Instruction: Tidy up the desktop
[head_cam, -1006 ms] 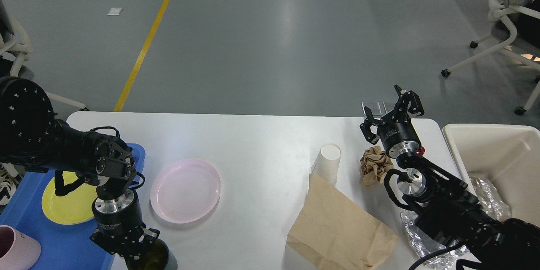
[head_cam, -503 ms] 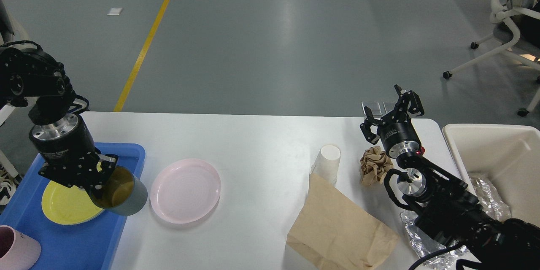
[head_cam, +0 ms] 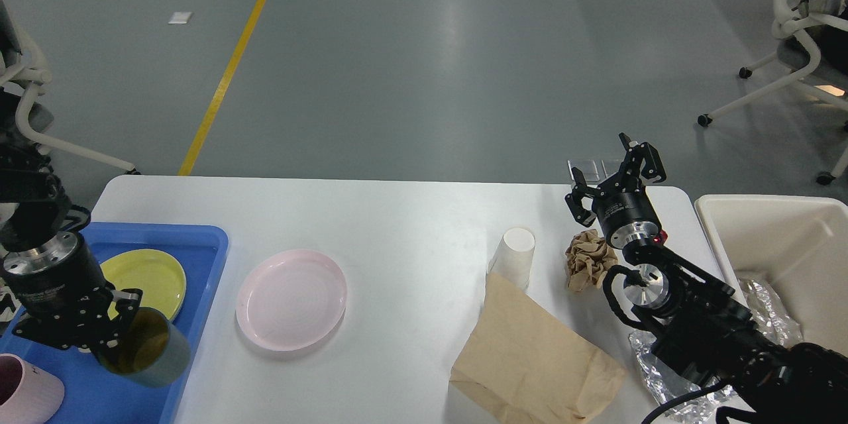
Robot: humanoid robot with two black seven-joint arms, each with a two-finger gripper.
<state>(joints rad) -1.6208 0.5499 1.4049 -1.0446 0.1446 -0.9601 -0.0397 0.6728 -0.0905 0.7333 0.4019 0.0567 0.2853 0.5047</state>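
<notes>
The counter (head_cam: 411, 225) spans the view below me. My left pincer (head_cam: 109, 338) is clamped on a grey cup (head_cam: 147, 348) over the blue tray (head_cam: 199, 245), beside a yellow plate (head_cam: 149, 278). My right pincer (head_cam: 616, 175) hovers spread apart above crumpled paper (head_cam: 586, 258).

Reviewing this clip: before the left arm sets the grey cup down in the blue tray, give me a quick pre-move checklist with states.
1. Left gripper shut on grey cup: ok.
2. Cup over blue tray: ok, near its right edge.
3. Bare tray floor below cup: cannot tell.
4. Clear of yellow plate and pink cup: ok.
5. Right gripper open, away from the tray: ok.
</notes>
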